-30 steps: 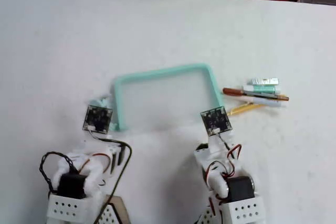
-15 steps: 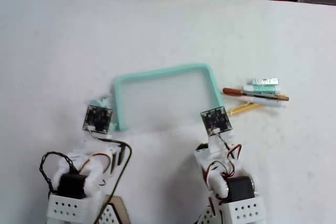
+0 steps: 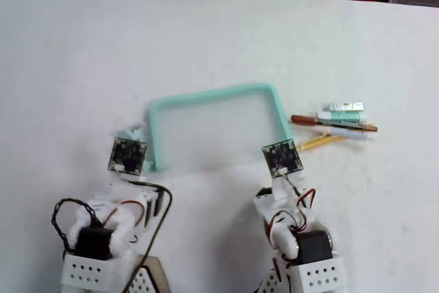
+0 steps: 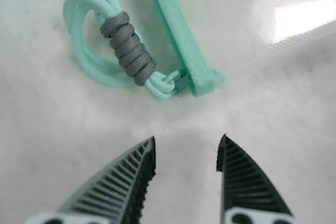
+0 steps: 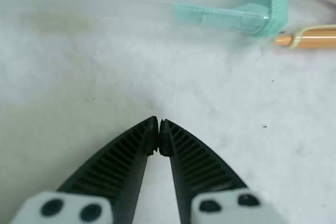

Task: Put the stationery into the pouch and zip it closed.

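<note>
- The pouch (image 3: 209,130) lies flat mid-table, clear-walled with a teal band along its 9, 12 and 3 o'clock edges. Nothing shows through its wall, so it looks unfilled.
- Its pull cord (image 4: 121,45), a teal loop with a grey wrap, sits at the pouch's 8 o'clock corner, clipped to the end of the band. I cannot tell whether the zip is run open or shut.
- The stationery (image 3: 336,125) lies in a small heap just beside the pouch at 3 o'clock. It includes a brown pen (image 3: 333,123), a yellow pen (image 3: 321,143) and a short teal piece (image 3: 346,107), all touching or crossing one another.
- The left gripper (image 4: 187,140) hangs just short of the pull cord at the pouch's 8 o'clock corner, claw moderately wide and holding nothing.
- The right gripper (image 5: 158,124) hovers over bare table (image 3: 82,53) near the pouch's 4 o'clock corner, tips pressed together on nothing. The yellow pen lies just past that corner.
- Step in hand, as I judge it: the very start, with nothing packed yet and both arms posed at the near corners.
- The next move likely calls for the left claw to pin the cord or corner to steady the mouth. The right claw must first spread, then swing toward 2 o'clock for the nearest pen.
- Risk: the pens cross, so lifting one may drag the others.
</note>
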